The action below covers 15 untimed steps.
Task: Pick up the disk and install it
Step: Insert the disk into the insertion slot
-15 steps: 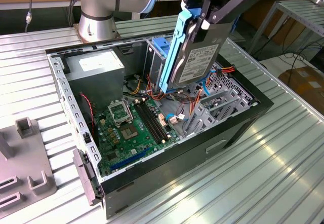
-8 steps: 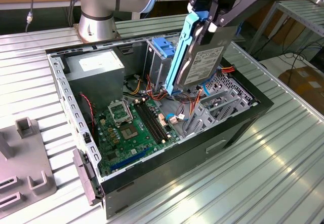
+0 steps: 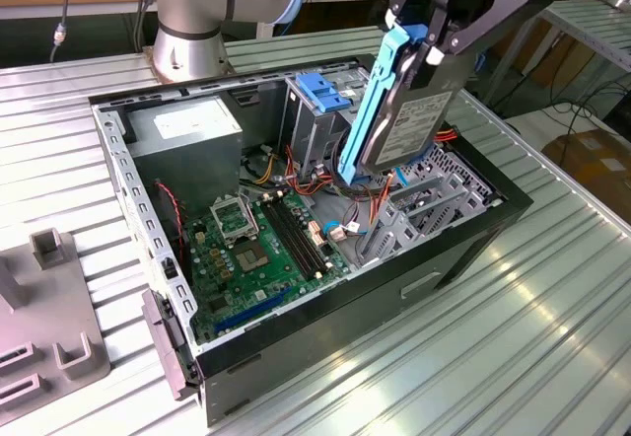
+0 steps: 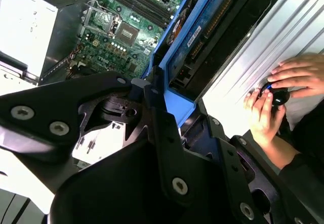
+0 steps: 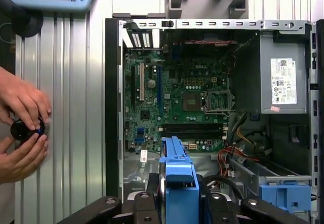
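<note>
Upper right of the exterior view: one disk [image 3: 409, 120], steeply tilted, white label toward the frame's right, a blue rail [image 3: 365, 110] down its left edge.
Gripper [image 3: 434, 36]: one, clamped on the disk's upper end with a black finger on either side; the disk hangs below it.
Disk's place: over the open case [image 3: 444, 258], lower end just above the grey cage [image 3: 434, 199] in the case's right part.
Counts inside the case: one motherboard [image 3: 256, 249], one power supply [image 3: 182, 125] at upper left, one blue latch [image 3: 320, 91] at upper centre.
Counts outside the case: two hands [image 5: 23, 100] [image 5: 23, 158] in the first wrist view, closed around one black knob [image 5: 25, 130] on the ribbed table [image 3: 532, 357].
Cut off: the gripper's top, by the exterior view's upper edge.
Hidden: the disk's lower corner, among the cables; whether it touches the cage cannot be told.
Hard to make out: the finger pads, which sit against the disk in both wrist views.
</note>
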Each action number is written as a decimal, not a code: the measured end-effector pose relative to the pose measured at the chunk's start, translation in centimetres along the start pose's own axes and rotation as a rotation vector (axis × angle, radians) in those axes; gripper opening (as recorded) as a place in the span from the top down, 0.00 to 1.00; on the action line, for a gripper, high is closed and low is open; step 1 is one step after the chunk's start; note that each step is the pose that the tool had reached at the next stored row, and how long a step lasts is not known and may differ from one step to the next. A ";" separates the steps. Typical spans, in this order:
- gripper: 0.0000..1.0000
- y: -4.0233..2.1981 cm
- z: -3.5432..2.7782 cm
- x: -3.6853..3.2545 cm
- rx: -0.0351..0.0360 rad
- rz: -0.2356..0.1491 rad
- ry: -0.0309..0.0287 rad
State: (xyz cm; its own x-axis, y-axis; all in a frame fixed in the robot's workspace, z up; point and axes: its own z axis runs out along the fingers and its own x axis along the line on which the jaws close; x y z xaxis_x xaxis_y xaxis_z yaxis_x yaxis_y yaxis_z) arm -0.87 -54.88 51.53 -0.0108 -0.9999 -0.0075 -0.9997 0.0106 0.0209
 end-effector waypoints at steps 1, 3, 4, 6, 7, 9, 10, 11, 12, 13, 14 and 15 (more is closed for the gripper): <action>0.63 -0.16 0.02 0.03 0.0000 0.000 0.0007; 0.63 -0.49 0.05 0.09 0.0001 0.000 0.0021; 0.63 -0.66 0.06 0.13 0.0001 0.000 0.0027; 0.63 -1.11 0.09 0.23 0.0001 0.000 0.0050; 0.63 -1.26 0.11 0.29 0.0001 0.000 0.0068; 0.63 -1.45 0.15 0.52 0.0001 0.001 0.0102; 0.63 -1.48 0.17 0.65 0.0001 0.001 0.0105; 0.63 -1.51 0.18 0.81 0.0001 0.001 0.0110; 0.63 -1.54 0.19 0.95 0.0002 0.001 0.0116; 0.63 -1.59 0.20 1.19 0.0002 0.001 0.0124; 0.63 -1.63 0.22 1.49 0.0002 0.001 0.0131; 0.63 -1.68 0.24 1.79 0.0001 0.001 0.0135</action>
State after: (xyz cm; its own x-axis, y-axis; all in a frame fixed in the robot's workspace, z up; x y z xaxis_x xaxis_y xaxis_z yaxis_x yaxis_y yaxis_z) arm 0.79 -56.69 51.24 -0.0111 -0.9999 0.0060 -0.9997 0.0113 0.0208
